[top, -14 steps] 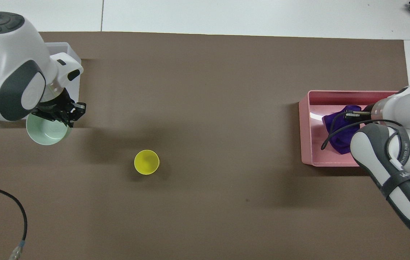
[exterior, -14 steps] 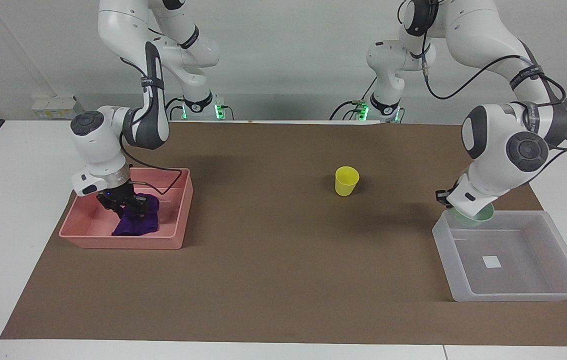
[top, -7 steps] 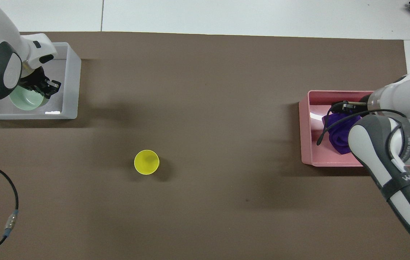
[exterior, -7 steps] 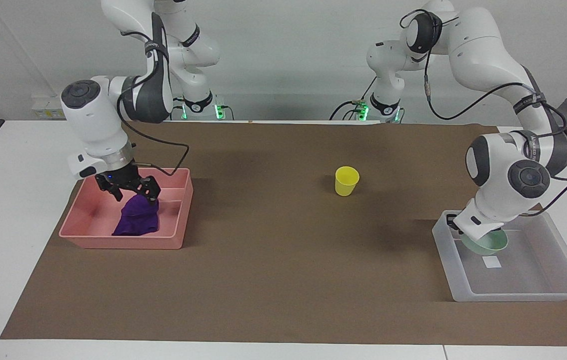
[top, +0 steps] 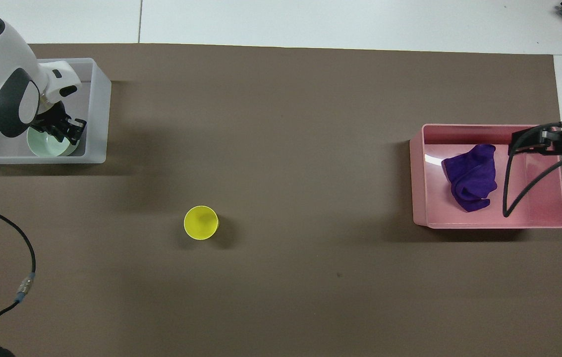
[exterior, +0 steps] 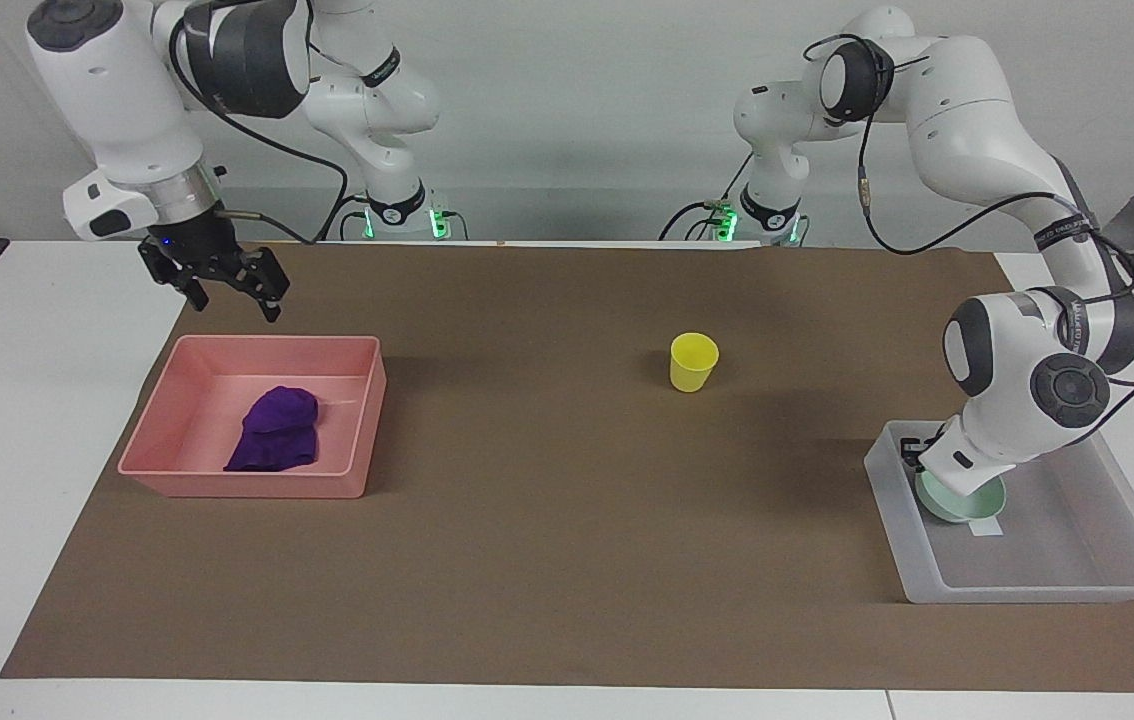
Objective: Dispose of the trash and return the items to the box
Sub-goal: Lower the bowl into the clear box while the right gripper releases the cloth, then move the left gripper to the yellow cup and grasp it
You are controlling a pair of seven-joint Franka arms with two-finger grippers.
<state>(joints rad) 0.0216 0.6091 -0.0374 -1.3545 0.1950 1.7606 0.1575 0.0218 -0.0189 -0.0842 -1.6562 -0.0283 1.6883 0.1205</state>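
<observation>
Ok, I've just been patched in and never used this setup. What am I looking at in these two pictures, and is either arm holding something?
These are two white robot arms with two-finger grippers at a table covered by a brown mat. One picture faces the robots from across the table; the other looks down from above their own end, so the sides are swapped.

The right gripper hangs open and empty above the pink tray. The purple cloth wad lies loose in that tray.

The left gripper is down inside the clear plastic box, at the rim of the mint-green bowl, which sits low in the box. Whether it grips the bowl I cannot tell.

The yellow cup stands alone, upright, mid-table.
</observation>
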